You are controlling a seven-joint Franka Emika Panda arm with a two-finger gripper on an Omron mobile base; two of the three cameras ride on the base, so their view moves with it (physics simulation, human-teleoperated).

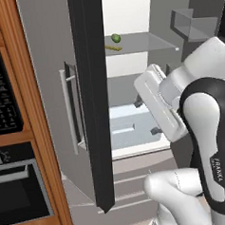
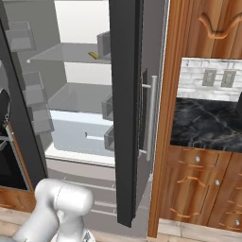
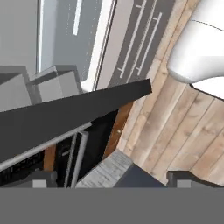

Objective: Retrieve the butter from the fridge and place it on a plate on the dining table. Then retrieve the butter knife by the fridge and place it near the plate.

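The fridge (image 1: 126, 13) stands with both doors swung open, its white interior lit. On its glass shelf lies the butter (image 1: 113, 47), a thin yellow-olive stick, beside a small round green fruit (image 1: 115, 38); the right base view shows the butter (image 2: 93, 55) on the same shelf. My gripper (image 1: 147, 116) hangs open and empty in front of the lower compartment, below and slightly right of the butter. In the hand view the gripper (image 3: 113, 179) points down along a door's dark edge toward the floor. The plate, the dining table and the butter knife are out of view.
A black built-in oven (image 1: 15, 188) in wooden casing stands left of the fridge. The left door's dark edge (image 1: 92, 101) and the right door (image 2: 125, 108) flank the opening. The wall counter (image 2: 208, 125) lies to the right. Door bins (image 2: 33, 94) jut inward.
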